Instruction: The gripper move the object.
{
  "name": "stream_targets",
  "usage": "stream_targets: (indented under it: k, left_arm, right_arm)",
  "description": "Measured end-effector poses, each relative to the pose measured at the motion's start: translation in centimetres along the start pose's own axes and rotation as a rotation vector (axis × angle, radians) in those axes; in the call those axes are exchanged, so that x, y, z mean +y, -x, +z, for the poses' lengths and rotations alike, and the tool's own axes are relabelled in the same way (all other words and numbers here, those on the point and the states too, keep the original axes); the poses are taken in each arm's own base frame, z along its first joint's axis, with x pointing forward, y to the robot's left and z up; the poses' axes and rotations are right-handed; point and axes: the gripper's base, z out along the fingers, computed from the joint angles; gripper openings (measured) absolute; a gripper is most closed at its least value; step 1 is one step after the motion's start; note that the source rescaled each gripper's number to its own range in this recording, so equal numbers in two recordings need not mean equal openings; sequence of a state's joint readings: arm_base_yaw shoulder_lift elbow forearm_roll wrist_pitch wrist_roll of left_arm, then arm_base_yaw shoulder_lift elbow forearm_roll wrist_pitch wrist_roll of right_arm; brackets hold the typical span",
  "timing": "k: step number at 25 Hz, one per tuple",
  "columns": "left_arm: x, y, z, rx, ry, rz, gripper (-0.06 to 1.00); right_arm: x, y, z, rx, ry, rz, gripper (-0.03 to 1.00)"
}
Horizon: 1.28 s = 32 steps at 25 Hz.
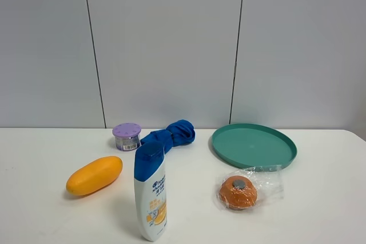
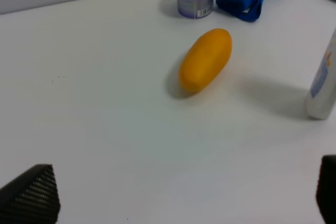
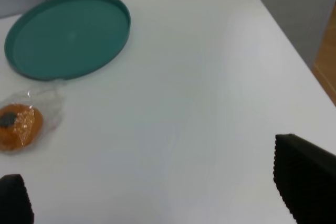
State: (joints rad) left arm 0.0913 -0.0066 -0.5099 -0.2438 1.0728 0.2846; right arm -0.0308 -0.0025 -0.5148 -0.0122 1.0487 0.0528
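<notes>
Lilac-lidded jar (image 1: 127,136) sits beside blue cloth (image 1: 170,134); both tools spread, empty.

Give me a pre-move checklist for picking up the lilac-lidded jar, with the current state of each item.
1. Jar upright, lid on: ok.
2. Left tool open, nothing held: ok; its fingertips sit far apart at the frame edges.
3. Left tool's path to the jar: not ok; the yellow oval object lies between them.
4. Clearance around the jar: cannot tell; the blue cloth sits close beside it, contact unclear.
5. Right tool open and away from the jar: ok.
</notes>
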Motion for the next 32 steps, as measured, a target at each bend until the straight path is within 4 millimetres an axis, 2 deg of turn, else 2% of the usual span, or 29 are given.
stream_targets:
  k: [32]
  left_arm:
    - [0.00,0.00,0.00,0.000,0.000,0.000,1.00]
  right_arm:
    - [0.01,-0.39,0.36,0.024,0.002,0.001,0.73]
